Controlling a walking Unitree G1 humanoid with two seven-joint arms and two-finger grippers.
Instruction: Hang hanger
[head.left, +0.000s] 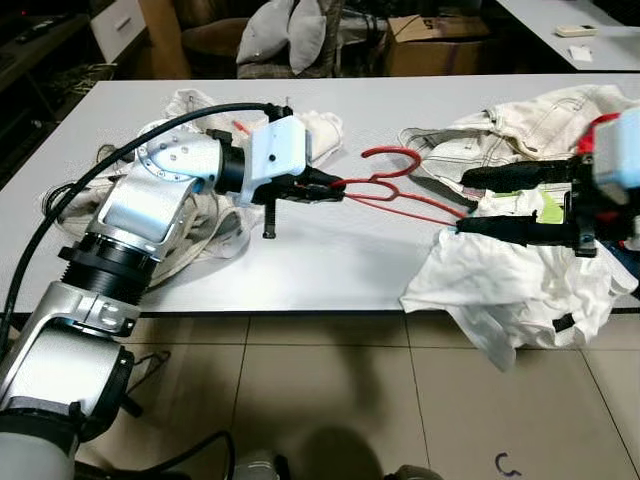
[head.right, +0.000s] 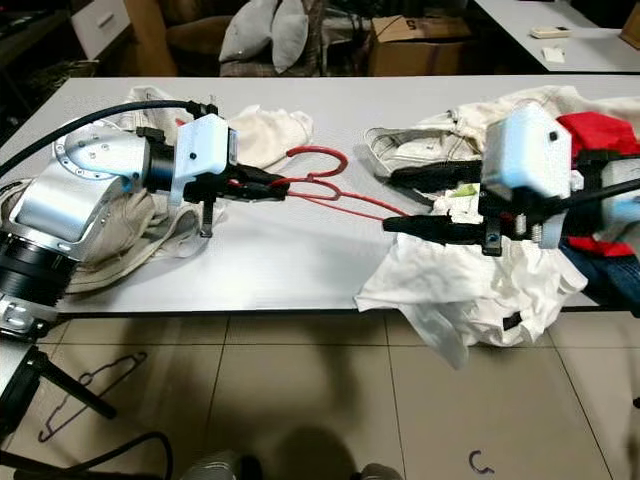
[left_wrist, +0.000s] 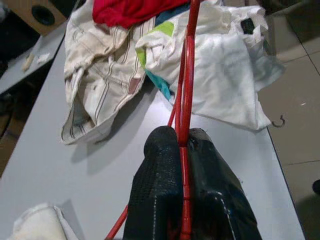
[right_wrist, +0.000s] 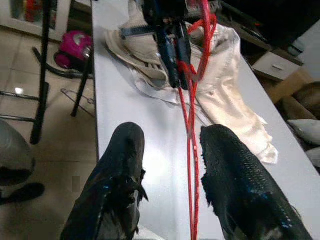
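Above the bench (head.left: 330, 270), left gripper (head.left: 335, 188) fingers pinch the red hanger (head.left: 395, 185); right gripper (head.left: 465, 202) fingers straddle its wires, spread. Close squarely before lifting.

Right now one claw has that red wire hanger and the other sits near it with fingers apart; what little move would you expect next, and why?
Probably the right gripper closes on the red wire hanger. Its fingers stand open with the wire running between them, while the left gripper is clamped on the hanger near its hook above the white table. A second grip would likely steady it.
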